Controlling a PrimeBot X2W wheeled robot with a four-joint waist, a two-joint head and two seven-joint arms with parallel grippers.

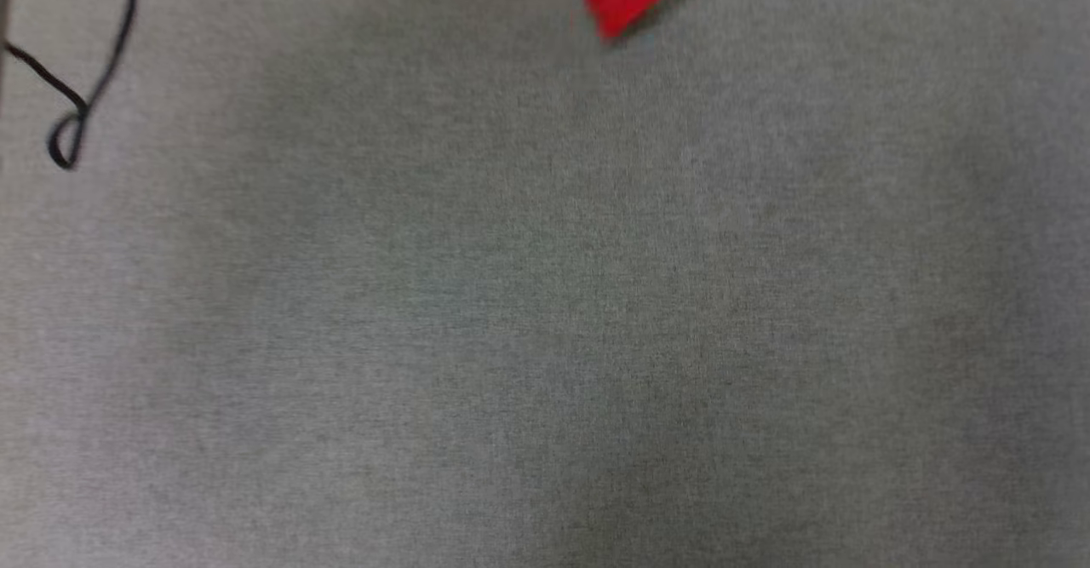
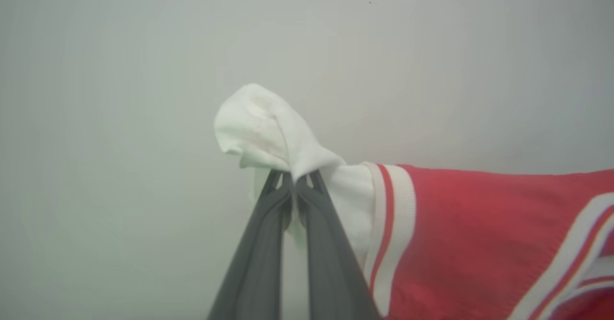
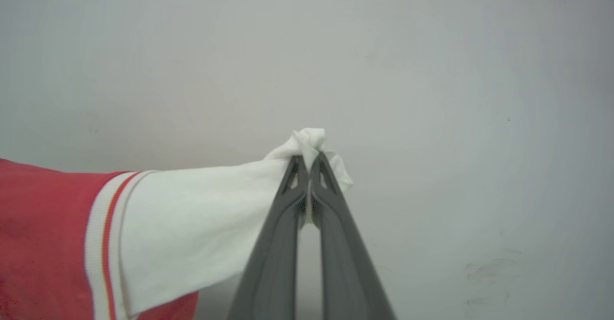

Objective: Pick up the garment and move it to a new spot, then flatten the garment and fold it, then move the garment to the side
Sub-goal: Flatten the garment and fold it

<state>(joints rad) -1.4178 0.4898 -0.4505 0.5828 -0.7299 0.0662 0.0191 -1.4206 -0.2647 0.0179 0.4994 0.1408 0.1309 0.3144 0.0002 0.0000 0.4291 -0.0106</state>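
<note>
Soft red jersey T-shirt with white sleeves [image 2: 455,233] is hanging stretched between your grippers, a red tip showing at 12 o'clock over the grey fabric tabletop [image 1: 545,295]. Left gripper [image 2: 293,178] is pinching one sleeve end and right gripper [image 3: 309,164] the other. It is likely light and limp, so the sleeve ends are serving you well as holds.

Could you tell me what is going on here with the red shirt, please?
The robot holds the shirt up by its two white sleeves. The left gripper is shut on one sleeve, the right gripper on the other, with the red body between them. A red corner hangs over the grey surface.
</note>
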